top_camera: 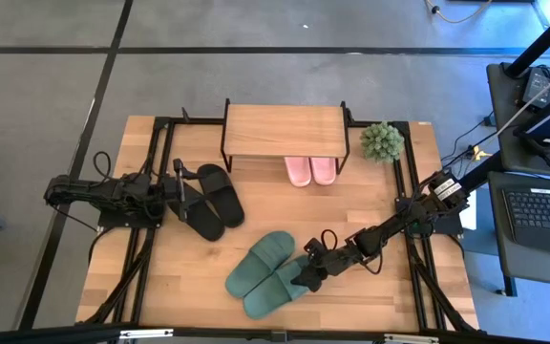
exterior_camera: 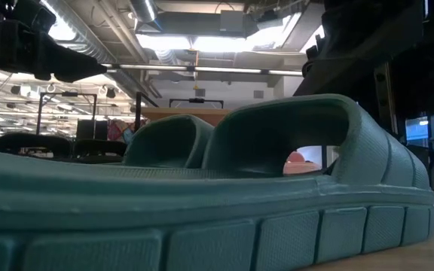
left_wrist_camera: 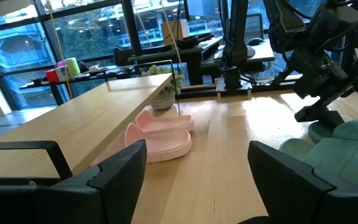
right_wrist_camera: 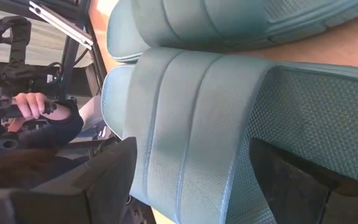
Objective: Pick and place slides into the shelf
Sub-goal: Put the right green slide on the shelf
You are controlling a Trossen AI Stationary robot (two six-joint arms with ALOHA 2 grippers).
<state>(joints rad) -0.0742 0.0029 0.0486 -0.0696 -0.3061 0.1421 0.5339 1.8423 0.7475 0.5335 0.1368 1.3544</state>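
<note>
Two dark green slides (top_camera: 270, 272) lie side by side on the table's near middle, soles down, and fill the low view (exterior_camera: 202, 203). My right gripper (top_camera: 308, 272) is open at the nearer one, over its strap (right_wrist_camera: 191, 124). Two black slides (top_camera: 216, 199) lie at the left, and above them my left gripper (top_camera: 181, 186) waits open with nothing between its fingers (left_wrist_camera: 197, 186). A pink pair (top_camera: 310, 170) rests on the table under the shelf (top_camera: 285, 129), heels sticking out toward the near edge. My right gripper stands with one finger (right_wrist_camera: 98, 180) on one side of the nearer green slide's strap and the other finger (right_wrist_camera: 303, 180) over the footbed on the other side, slanting down from the table's right. I cannot tell whether either finger touches the slide.
A small potted plant (top_camera: 382, 141) stands right of the shelf. Black frame rails (top_camera: 411, 191) run along the table's left and right sides. A desk with a keyboard (top_camera: 542, 215) is beyond the right edge. A person's hand (right_wrist_camera: 33, 106) shows off the table.
</note>
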